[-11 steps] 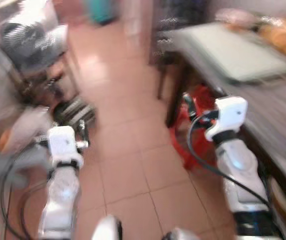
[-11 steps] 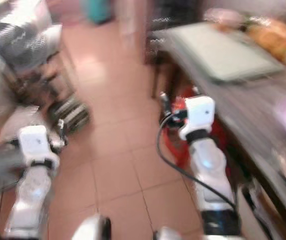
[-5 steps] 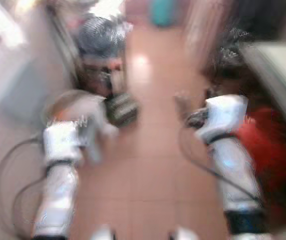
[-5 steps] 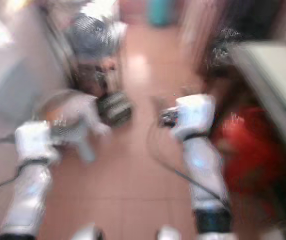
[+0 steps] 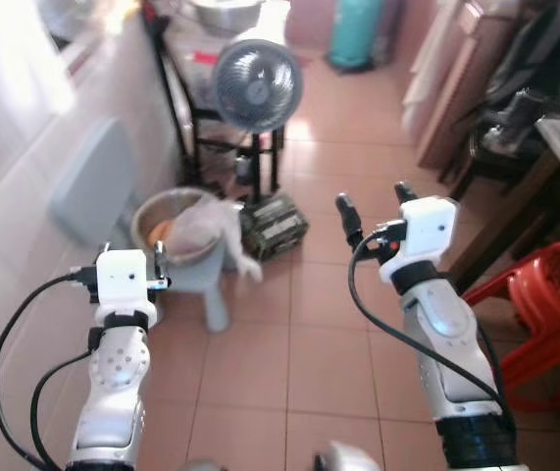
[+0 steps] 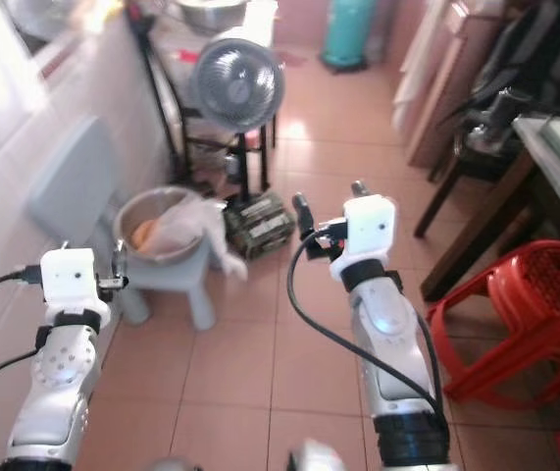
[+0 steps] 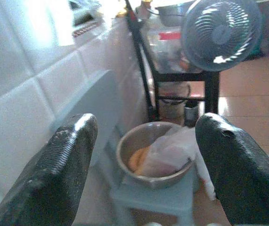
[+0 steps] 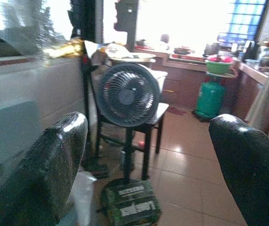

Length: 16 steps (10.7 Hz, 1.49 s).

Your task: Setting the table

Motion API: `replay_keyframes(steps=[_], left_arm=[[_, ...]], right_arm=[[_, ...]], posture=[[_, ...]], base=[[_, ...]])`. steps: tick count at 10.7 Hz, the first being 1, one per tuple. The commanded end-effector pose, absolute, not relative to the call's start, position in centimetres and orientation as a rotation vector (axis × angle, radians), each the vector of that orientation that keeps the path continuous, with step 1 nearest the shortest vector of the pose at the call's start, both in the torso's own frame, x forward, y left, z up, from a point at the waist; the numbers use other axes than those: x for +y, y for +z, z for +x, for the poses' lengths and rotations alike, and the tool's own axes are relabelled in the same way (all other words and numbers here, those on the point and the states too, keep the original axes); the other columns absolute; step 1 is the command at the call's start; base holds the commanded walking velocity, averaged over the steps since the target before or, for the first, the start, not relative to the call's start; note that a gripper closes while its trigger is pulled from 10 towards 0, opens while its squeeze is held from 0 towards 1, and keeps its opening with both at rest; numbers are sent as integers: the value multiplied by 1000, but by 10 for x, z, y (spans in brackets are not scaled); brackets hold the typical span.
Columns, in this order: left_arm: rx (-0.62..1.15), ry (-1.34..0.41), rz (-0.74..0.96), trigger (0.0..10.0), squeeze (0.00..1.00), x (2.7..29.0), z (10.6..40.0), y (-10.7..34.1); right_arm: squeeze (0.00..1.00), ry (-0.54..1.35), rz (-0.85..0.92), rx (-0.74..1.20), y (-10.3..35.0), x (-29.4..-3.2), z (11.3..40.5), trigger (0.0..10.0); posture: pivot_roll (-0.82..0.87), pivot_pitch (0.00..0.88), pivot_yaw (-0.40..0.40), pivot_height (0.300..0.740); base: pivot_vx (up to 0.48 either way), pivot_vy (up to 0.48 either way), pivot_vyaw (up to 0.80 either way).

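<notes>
**Both arms raised over a tiled kitchen floor, grippers empty**

The left gripper (image 5: 130, 257) and the right gripper (image 5: 371, 203) are held forward above the terracotta floor tiles (image 5: 299, 334). In each wrist view the two black fingers (image 7: 63, 169) are seen spread wide apart, with nothing between them; the same holds for the right gripper's fingers (image 8: 49, 165).

Ahead of the left gripper, a metal bowl (image 5: 157, 216) is seen on a small pale blue stool (image 5: 206, 285), with an orange item and a crumpled plastic bag (image 5: 206, 228) in it. A dark green pack (image 5: 275, 226) lies on the floor just beside the stool; pale labels are carried on it, but the lettering in the right wrist view is too blurred to be read. Behind it a round fan (image 5: 256, 85) is set on a dark stand (image 5: 270, 167).

The dining table is placed at the robot's right: only its dark edge (image 6: 554, 172) is caught in the right eye view, with a red plastic stool (image 6: 530, 314) near it.

A green gas cylinder (image 8: 210, 100) and a green basin (image 8: 218, 66) on top of it are shown in the right wrist view. The white tiled wall (image 7: 26, 94) is shown closely in the left wrist view.
</notes>
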State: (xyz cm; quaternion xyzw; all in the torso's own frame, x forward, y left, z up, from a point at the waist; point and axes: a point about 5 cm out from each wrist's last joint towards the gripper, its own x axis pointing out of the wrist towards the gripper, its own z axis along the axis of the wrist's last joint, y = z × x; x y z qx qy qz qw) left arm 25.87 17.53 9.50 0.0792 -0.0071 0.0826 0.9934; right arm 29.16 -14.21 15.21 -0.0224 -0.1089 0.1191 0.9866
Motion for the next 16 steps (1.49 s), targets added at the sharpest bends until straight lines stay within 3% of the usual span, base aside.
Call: replay_keyframes(steps=[1, 5, 7, 10, 13, 16], left_arm=[[-15, 139, 144, 10000, 0, 168, 260, 97], [-19, 153, 128, 10000, 0, 171, 259, 98], [-7, 150, 129, 10000, 0, 173, 255, 95], [88, 99, 197, 10000, 0, 182, 225, 75], [83, 124, 226, 10000, 0, 192, 229, 80], [57, 131, 255, 10000, 0, 199, 234, 86]], right_arm=[[0, 217, -59, -226, 155, -150, 293, 10000], [0, 224, -59, -217, 152, -149, 292, 10000], [0, 221, -59, -191, 145, -151, 286, 10000], [0, 125, -36, -68, 112, -167, 262, 10000], [0, 69, -63, -64, 102, -172, 259, 10000], [0, 69, -56, -27, 95, -169, 257, 10000]], posture=[[-18, 95, -6, 740], [-15, 98, -7, 740], [-10, 97, -14, 740], [22, 105, -13, 740], [50, 99, 35, 740], [61, 107, 23, 740]], base=[[364, -311, 0], [442, -82, 0], [0, 0, 0], [0, 0, 0], [0, 0, 0], [0, 0, -438]])
